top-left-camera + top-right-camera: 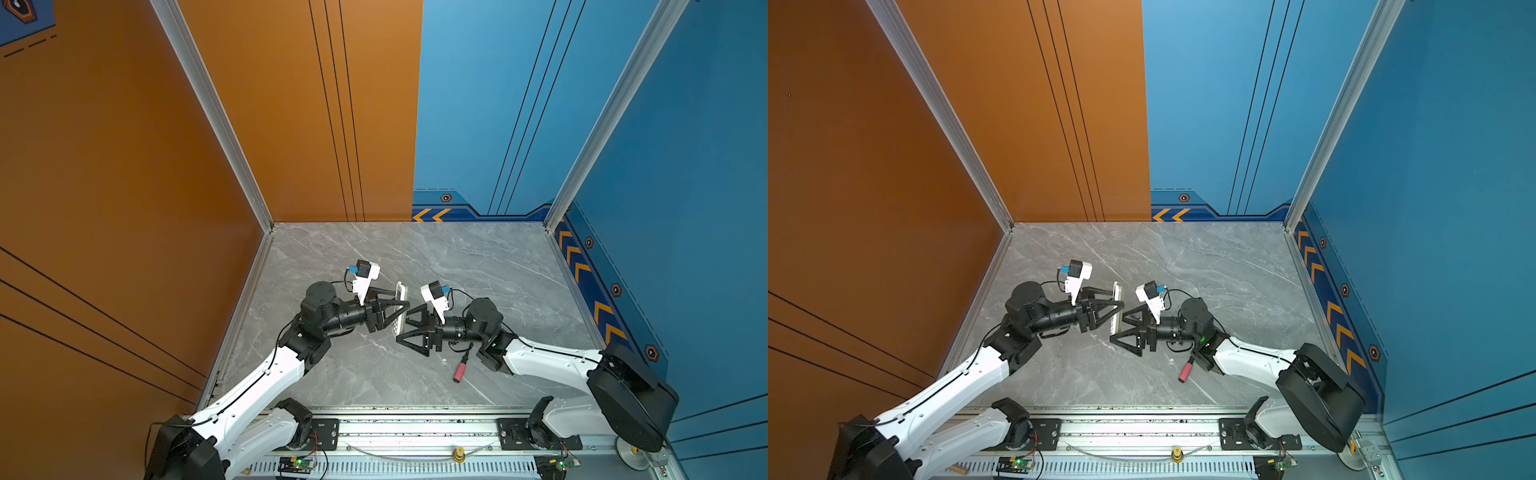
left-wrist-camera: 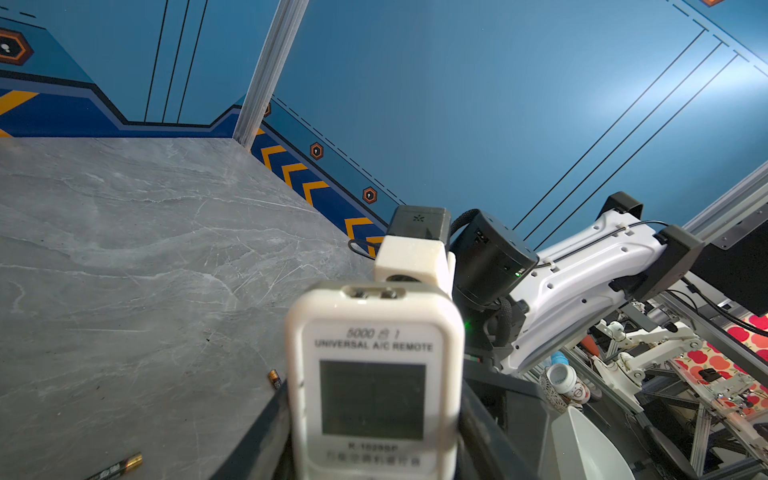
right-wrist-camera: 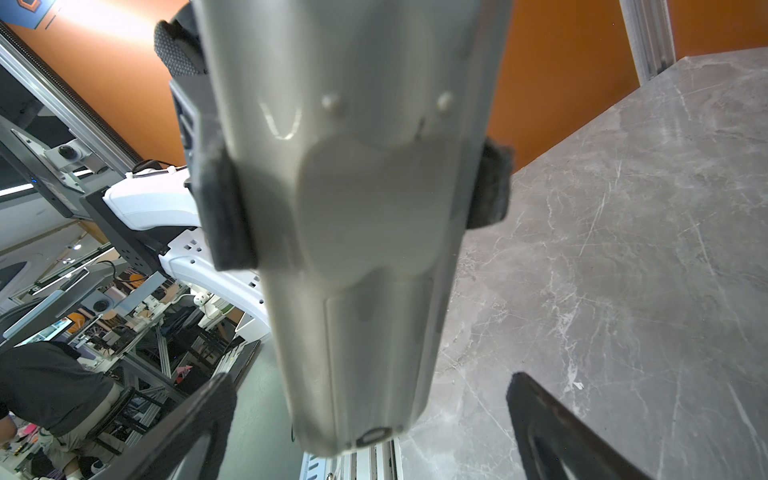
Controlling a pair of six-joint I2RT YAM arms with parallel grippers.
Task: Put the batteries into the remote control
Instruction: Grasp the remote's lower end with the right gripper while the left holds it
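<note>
In both top views the left gripper point(image 1: 395, 305) holds the remote control point(image 1: 399, 309) up above the grey table point(image 1: 478, 266), its jaws clamped across the remote's narrow sides. The remote stands on edge between the two arms. The right gripper point(image 1: 405, 326) faces it from the other side with its jaws spread wide, its fingertips close beside the remote's lower end; contact cannot be told. A screwdriver point(image 1: 460, 370) with a pink handle lies on the table near the right arm.

In the second top view the same scene shows: left gripper point(image 1: 1115, 307), remote control point(image 1: 1116, 309), right gripper point(image 1: 1121, 326), screwdriver point(image 1: 1185, 371), table point(image 1: 1204, 266).

The left wrist view shows the remote control point(image 2: 374, 386) from its front, screen and printed label facing the camera. Two batteries point(image 2: 274, 379) lie apart on the table point(image 2: 124, 249), the second one point(image 2: 118, 467) nearer the camera.

The right wrist view shows the remote's plain back point(image 3: 353, 228), pinched at both sides by the left gripper's dark pads point(image 3: 226, 216). The right gripper's own fingers point(image 3: 195, 419) stand wide apart, holding nothing.
</note>
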